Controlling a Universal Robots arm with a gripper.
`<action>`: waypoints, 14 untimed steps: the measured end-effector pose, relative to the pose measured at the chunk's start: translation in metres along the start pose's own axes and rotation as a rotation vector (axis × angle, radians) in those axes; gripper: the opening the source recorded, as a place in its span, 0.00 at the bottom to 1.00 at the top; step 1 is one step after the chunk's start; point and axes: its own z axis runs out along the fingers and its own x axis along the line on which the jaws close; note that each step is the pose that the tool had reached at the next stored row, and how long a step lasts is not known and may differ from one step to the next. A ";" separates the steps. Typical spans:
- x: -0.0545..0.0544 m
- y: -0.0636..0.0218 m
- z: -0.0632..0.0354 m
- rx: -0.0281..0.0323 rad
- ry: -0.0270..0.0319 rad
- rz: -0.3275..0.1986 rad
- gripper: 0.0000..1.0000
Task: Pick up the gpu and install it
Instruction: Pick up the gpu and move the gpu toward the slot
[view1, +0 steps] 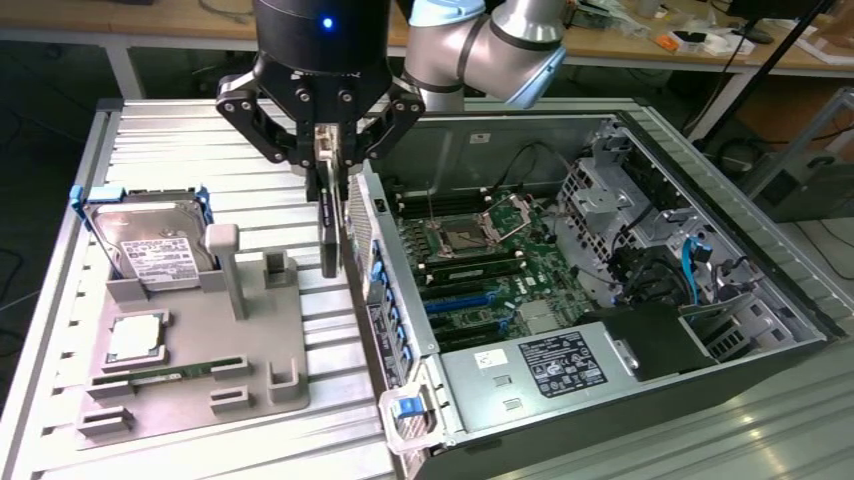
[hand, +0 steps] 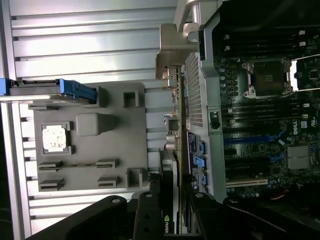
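One gpu (view1: 330, 222), gripped by the tool (view1: 330, 152), hangs between the tray (view1: 187, 388) holding a hard drive (view1: 151, 250) and the case (view1: 514, 150).

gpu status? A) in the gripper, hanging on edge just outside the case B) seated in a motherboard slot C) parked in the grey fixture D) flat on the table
A: the gripper is clamped on the gpu, which hangs on edge between the grey fixture and the open case, above the table.

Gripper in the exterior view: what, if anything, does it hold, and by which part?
The gpu, hanging on edge, clamped at its top edge between the jaws.
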 end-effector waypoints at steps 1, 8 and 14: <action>-0.001 0.0001 0.0001 0.0000 0.0000 0.000 0.27; -0.011 0.0008 0.0004 0.0000 0.0003 0.000 0.27; -0.019 0.0014 0.0007 0.0000 0.0009 0.000 0.27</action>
